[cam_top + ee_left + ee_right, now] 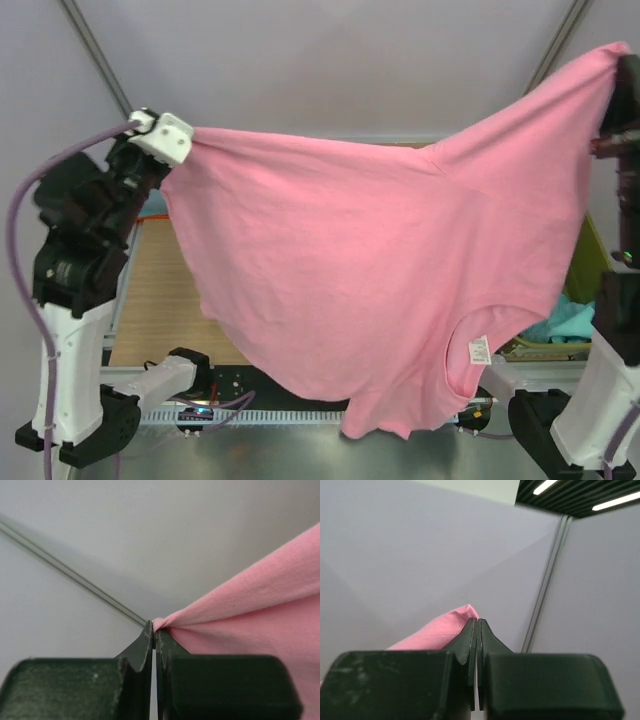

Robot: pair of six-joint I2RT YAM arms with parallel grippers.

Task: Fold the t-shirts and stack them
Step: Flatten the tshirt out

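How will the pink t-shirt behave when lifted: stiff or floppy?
Probably very floppy: pinched at two points by the left gripper and right gripper, the pink t-shirt sags deeply between them. Likely light, since thin pinches carry it. It may slip out if tugged.

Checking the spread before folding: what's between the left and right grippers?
Only the pink t-shirt, held up, spanning from the left gripper to the right gripper. Seen in the top external view.
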